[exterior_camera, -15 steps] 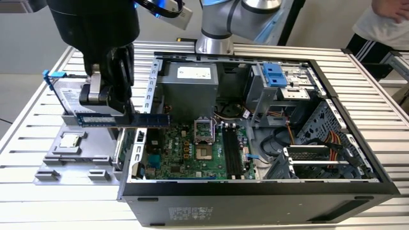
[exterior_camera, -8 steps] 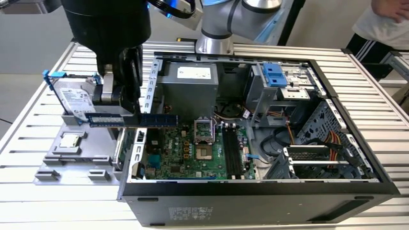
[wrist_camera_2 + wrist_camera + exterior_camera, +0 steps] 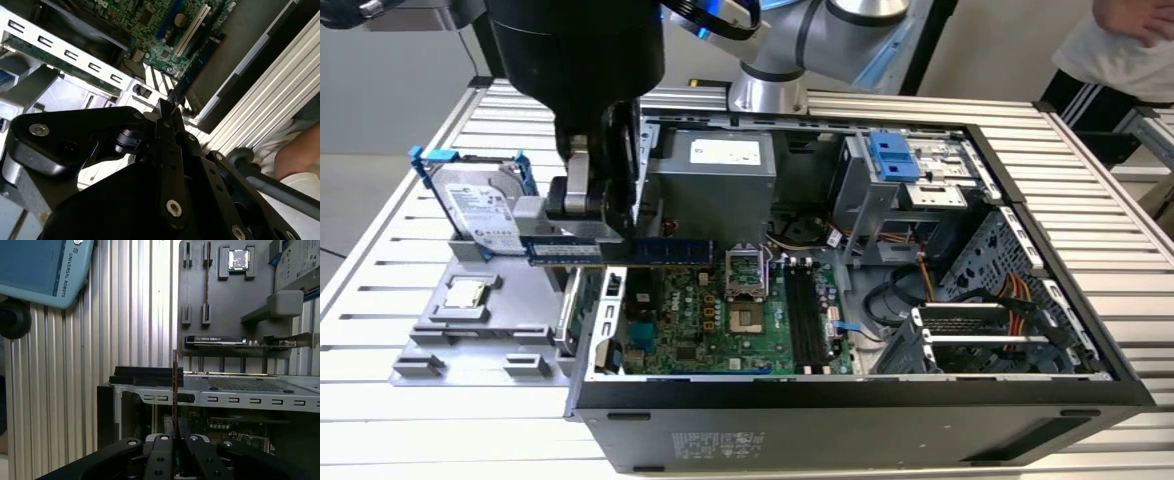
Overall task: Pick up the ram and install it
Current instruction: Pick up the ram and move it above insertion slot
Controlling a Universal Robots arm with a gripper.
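The ram point(image 3: 654, 251) is a long dark-blue stick held level over the near-left edge of the open computer case point(image 3: 854, 400), partly above the motherboard point(image 3: 707, 310). My gripper point(image 3: 603, 238) is shut on it from above, gripping near its middle. The first wrist view shows the ram point(image 3: 175, 385) edge-on, rising from between the fingers of the gripper point(image 3: 175, 437). The second wrist view has the ram point(image 3: 200, 62) running away from the gripper point(image 3: 168, 109) over the board. The black memory slots point(image 3: 803, 318) lie further toward the exterior view's right on the motherboard.
A grey parts tray point(image 3: 454, 335) beside the case holds a hard drive in a blue frame point(image 3: 480, 205) and a processor chip point(image 3: 467, 292). An expansion card point(image 3: 220, 341) stands on that tray. A person point(image 3: 1121, 45) stands at the far right corner.
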